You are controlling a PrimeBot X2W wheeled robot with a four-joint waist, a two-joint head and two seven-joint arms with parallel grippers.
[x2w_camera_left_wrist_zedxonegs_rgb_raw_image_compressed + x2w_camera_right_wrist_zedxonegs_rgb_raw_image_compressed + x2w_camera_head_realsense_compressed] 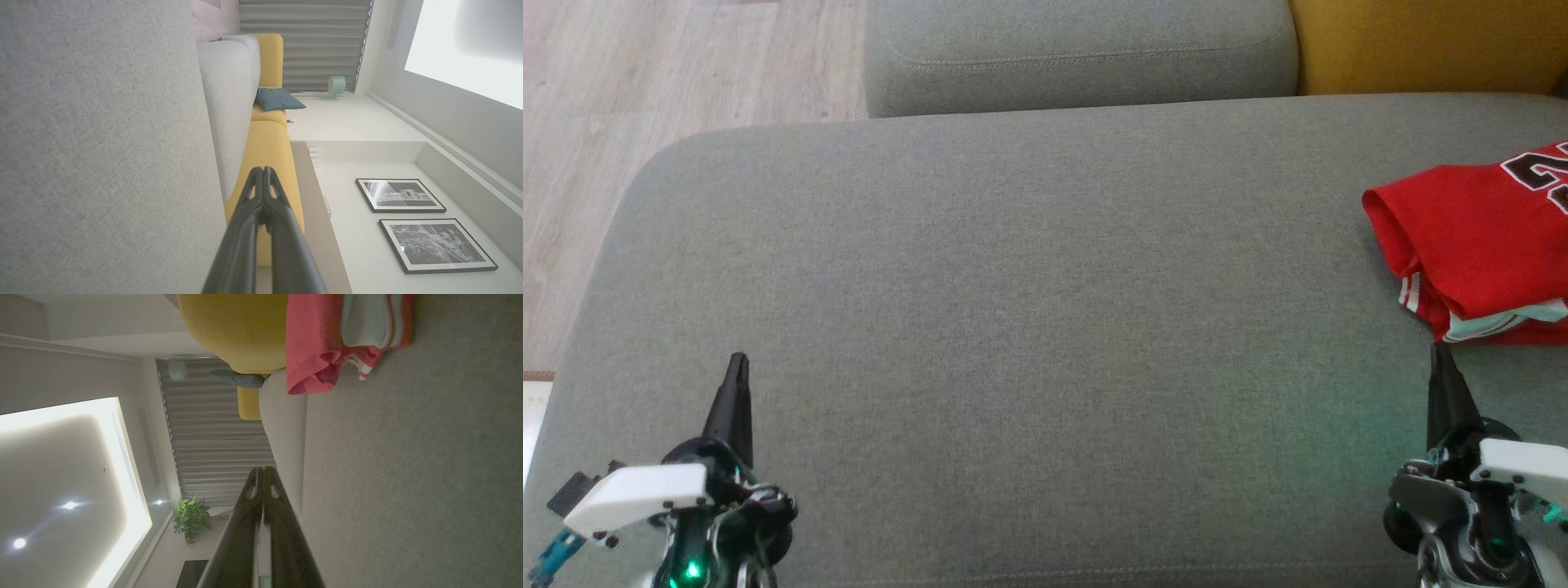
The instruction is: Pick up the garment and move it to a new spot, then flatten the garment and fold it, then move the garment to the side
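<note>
I see the folded red jersey [1474, 241], fold pointing left, its length cut off rightward; left gripper [738, 361] and right gripper [1439, 351] pinched closed, empty.

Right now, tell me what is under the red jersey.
The red jersey lies folded on the grey sofa cushion. A pale striped layer peeks from beneath its near edge. Anything under its middle is covered.

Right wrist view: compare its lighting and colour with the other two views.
Right wrist view: dim, sofa dull and dark, garment washed to pink, ceiling panel blown out, spotlights starred. Head view: even light, garment true red, green glow on the sofa by the right gripper. Left wrist view: bright, sofa pale, ceiling panel overexposed.
</note>
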